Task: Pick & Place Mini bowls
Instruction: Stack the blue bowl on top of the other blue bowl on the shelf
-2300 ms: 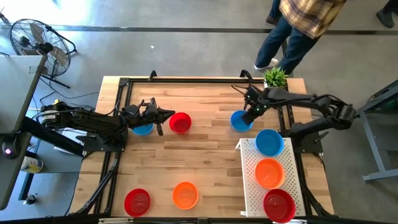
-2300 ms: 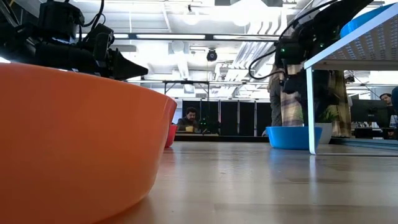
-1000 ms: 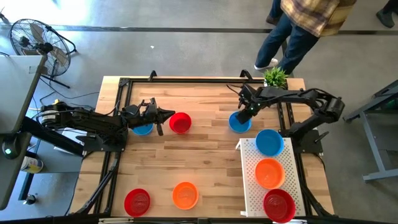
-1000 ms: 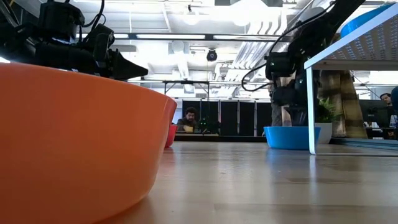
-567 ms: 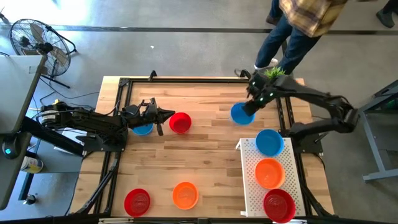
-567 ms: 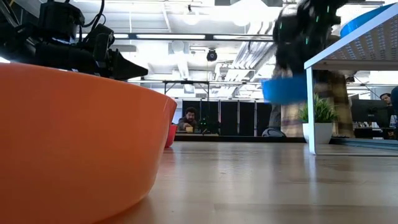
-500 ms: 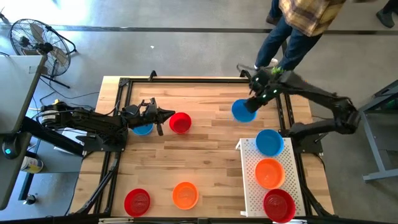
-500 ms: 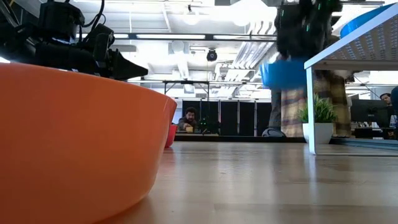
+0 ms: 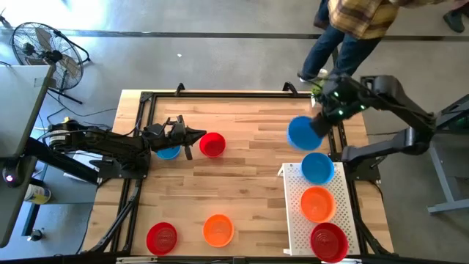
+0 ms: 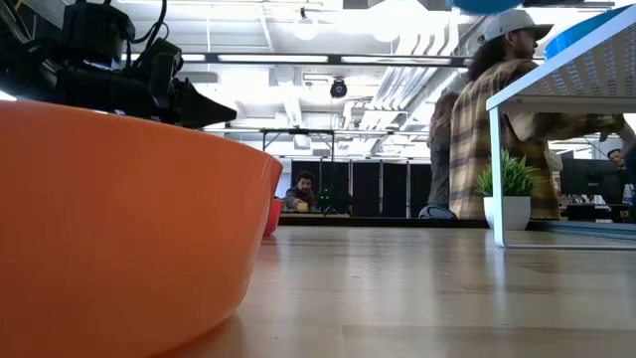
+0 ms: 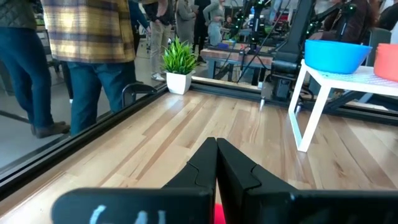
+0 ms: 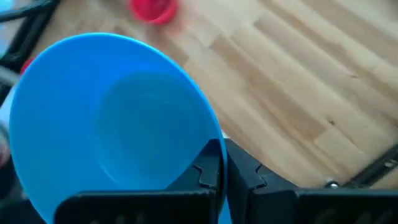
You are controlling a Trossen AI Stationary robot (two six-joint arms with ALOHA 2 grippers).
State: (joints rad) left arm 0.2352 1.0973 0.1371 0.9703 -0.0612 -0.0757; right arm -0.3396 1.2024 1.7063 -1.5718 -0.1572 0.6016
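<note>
Right gripper [image 9: 320,126] pinching rim of blue bowl [image 9: 302,134], lifted above table [image 9: 249,169] near far end of white tray [image 9: 297,220]. Tray holding blue [image 9: 317,167], orange [image 9: 317,203], red [image 9: 329,241] bowls. Left gripper [image 9: 196,135] pressed together, beside red bowl [image 9: 212,144] on table.

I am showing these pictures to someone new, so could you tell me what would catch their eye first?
Probably the glossy blue plastic mini bowl held in the air by the right gripper, near the table's far right corner beside the white perforated tray. That tray carries a row of blue, orange and red bowls. At the left, the left gripper rests shut beside a red bowl.
</note>
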